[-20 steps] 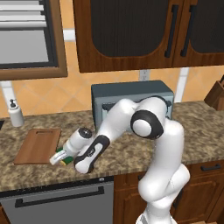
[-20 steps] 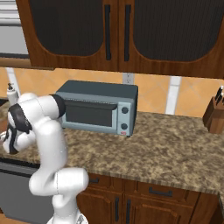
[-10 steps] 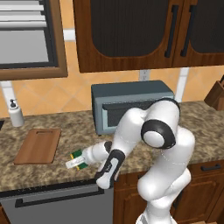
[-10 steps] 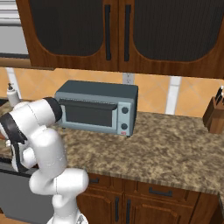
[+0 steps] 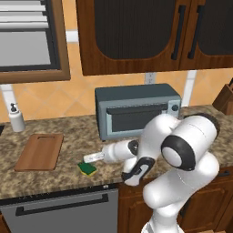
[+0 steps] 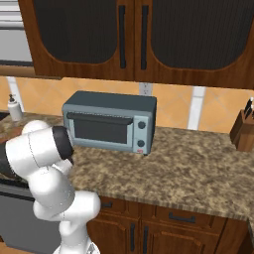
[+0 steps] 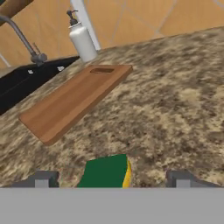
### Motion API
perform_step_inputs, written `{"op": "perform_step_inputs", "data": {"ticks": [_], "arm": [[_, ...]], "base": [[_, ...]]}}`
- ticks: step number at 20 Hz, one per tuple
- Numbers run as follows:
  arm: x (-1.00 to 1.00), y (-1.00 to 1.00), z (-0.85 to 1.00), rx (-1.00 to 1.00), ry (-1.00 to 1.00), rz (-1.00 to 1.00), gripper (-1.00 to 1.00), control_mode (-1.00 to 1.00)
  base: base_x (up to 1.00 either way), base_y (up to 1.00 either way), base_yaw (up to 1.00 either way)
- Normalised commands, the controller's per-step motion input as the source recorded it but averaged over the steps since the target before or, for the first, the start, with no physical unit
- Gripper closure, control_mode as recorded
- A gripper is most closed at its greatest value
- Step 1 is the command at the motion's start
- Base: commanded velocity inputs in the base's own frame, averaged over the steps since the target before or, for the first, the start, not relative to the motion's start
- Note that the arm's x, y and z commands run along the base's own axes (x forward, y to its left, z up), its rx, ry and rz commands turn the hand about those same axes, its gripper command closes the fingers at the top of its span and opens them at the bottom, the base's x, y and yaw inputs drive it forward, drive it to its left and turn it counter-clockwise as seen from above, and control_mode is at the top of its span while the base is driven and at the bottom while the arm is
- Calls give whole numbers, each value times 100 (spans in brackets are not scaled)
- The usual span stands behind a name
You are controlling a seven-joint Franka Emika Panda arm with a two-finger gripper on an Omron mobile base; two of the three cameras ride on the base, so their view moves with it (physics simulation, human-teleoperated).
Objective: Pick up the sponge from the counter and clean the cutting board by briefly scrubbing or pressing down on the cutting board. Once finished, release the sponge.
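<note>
The sponge [image 5: 87, 169], green over yellow, lies on the speckled counter [image 5: 68, 179] near its front edge, right of the cutting board [image 5: 38, 151]. My gripper [image 5: 92, 159] hovers just above and behind it, pointing left. In the hand view the sponge [image 7: 106, 172] sits low between the two fingertips [image 7: 41, 179], which stand wide apart and clear of it, so the gripper [image 7: 110, 180] is open. The wooden cutting board [image 7: 74, 100] lies bare beyond it, handle slot at the far end.
A grey toaster oven [image 5: 136, 109] stands behind the arm against the wall. A white soap bottle [image 7: 82, 39], a faucet [image 7: 22, 37] and a dark sink [image 7: 26, 83] lie past the board. A knife block [image 6: 244, 130] is at the far right.
The gripper carried the sponge right, off the board's edge onto the counter. Its jaws then opened and the sponge now lies free.
</note>
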Motion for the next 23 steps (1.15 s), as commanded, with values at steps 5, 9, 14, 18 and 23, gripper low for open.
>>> {"op": "perform_step_inputs", "data": {"ticks": [5, 9, 14, 18, 23], "arm": [[22, -9, 100, -3, 5, 0, -100, -100], [-14, -10, 100, 4, 11, 0, -100, -100], [-64, -51, 100, 1, 37, -2, -100, -100], [-71, -70, 100, -7, 38, 0, -100, -100], [-60, -62, 100, -10, 41, 0, -100, -100]], "base": [[0, 0, 0], [0, 0, 0], [0, 0, 0], [0, 0, 0], [0, 0, 0]]}}
